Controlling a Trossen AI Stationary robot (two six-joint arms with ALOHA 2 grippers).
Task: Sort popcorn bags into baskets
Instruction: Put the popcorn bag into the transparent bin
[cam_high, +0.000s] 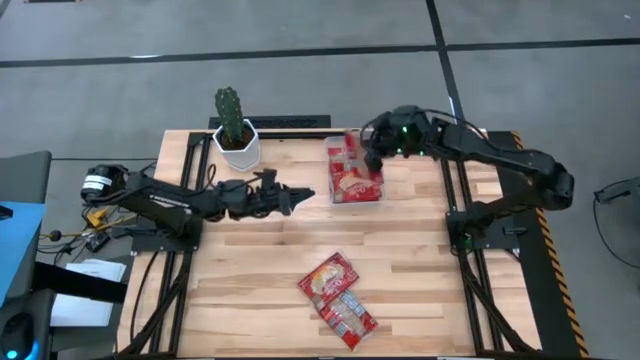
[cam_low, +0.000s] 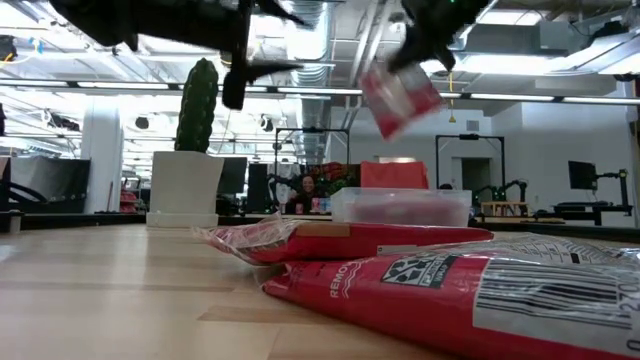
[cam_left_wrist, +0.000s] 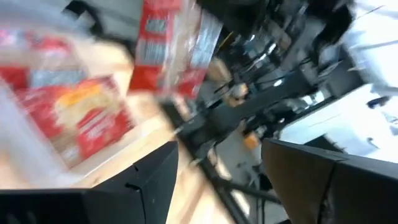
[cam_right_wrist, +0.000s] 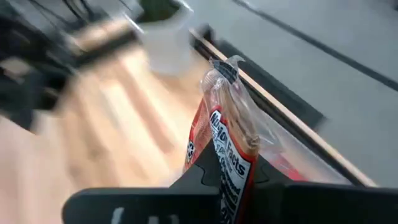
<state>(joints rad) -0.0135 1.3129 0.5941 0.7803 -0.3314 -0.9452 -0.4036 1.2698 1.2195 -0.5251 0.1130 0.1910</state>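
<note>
My right gripper (cam_high: 371, 154) is over the far middle of the table, shut on a red popcorn bag (cam_low: 402, 100) that hangs in the air above the clear tray (cam_low: 452, 207). The tray (cam_high: 333, 198) holds red packets (cam_high: 357, 185). Two more red packets lie flat on the near part of the table, one showing yellow popcorn (cam_high: 328, 276), the other a white-grey label (cam_high: 349, 316). My left gripper (cam_high: 308, 196) hovers open just left of the tray, pointing at it, and touches nothing. My right gripper pinches the popcorn bag between its two fingers, which lie on its two flat faces (cam_right_wrist: 229, 163). The bag is lifted clear and hangs tilted below the gripper (cam_low: 420, 50), above the tray. Which end of the bag the fingers are on is not plain.
A white pot with a green cactus (cam_high: 236, 140) stands at the table's far edge, left of the tray and just beyond my left arm. Bare wood lies between the tray and the two near packets. Dark frame rails run along the left and right table edges.
</note>
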